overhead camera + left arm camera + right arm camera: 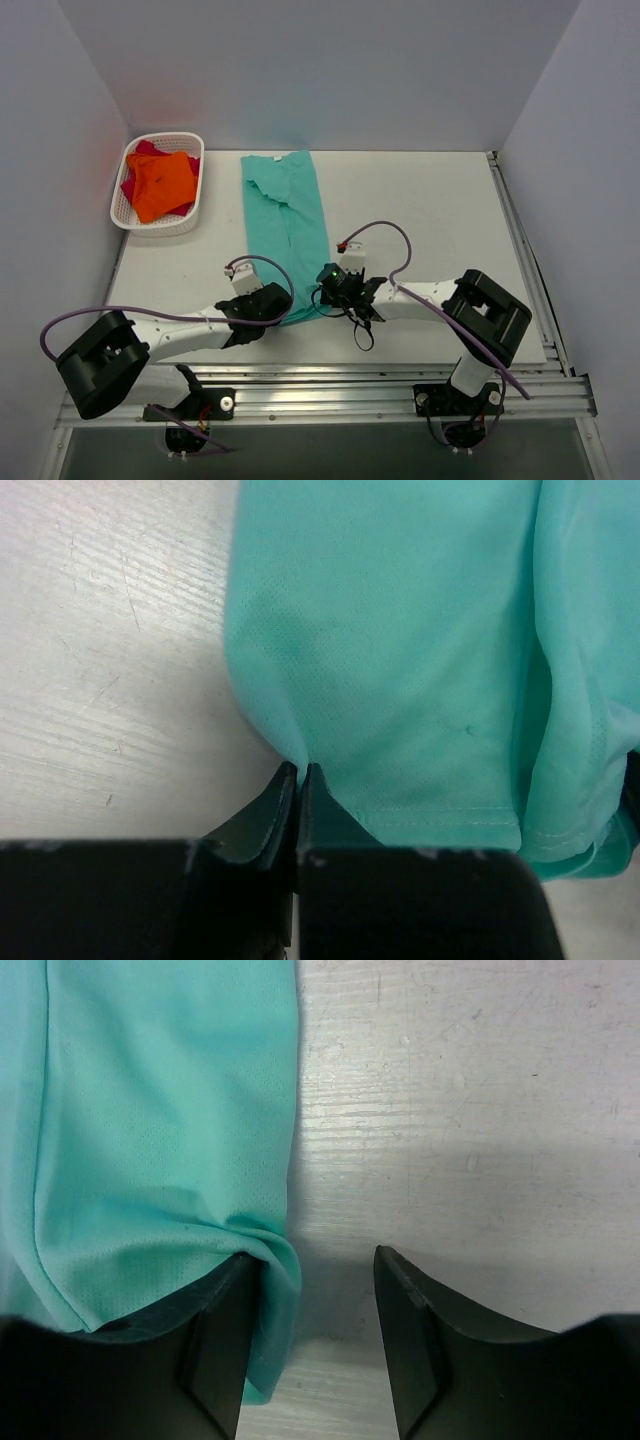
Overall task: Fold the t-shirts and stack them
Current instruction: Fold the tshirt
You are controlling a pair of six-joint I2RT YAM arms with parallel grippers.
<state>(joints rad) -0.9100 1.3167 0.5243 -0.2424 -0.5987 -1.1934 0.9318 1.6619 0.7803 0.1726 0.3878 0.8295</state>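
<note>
A teal-green t-shirt point(288, 215) lies folded lengthwise as a long strip on the white table, collar at the far end. My left gripper point(286, 310) is at the strip's near left corner. In the left wrist view the left gripper point(298, 770) is shut on the teal t-shirt point(400, 650), with cloth pinched between the tips. My right gripper point(325, 298) is at the near right corner. In the right wrist view the right gripper point(312, 1255) is open. A fold of the teal t-shirt point(150, 1110) rests against the inner side of its left finger point(225, 1340).
A white lattice basket point(170, 228) stands at the far left of the table. It holds a bright orange t-shirt point(163, 185) lying on top of a magenta-red one point(141, 150). A metal rail point(520, 250) runs along the table's right edge. White walls close in the back and sides.
</note>
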